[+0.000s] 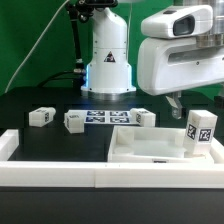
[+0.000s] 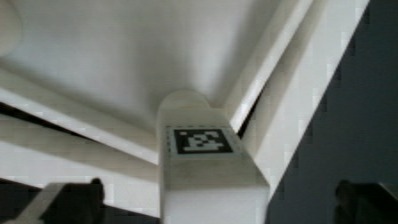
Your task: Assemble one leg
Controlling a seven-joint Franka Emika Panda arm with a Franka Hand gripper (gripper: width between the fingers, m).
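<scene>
One leg, a white stubby peg with a black-and-white tag, stands upright at the corner of the large white panel on the exterior view's right. In the wrist view this leg sits between my two dark fingers, with a gap on each side. The gripper is open and not touching the leg. In the exterior view my gripper hangs just above and beside the leg. Three more legs lie on the black table.
The marker board lies flat between the loose legs, in front of the robot base. A white low wall runs along the table's front edge and exterior view's left corner. The panel's raised rim shows in the wrist view.
</scene>
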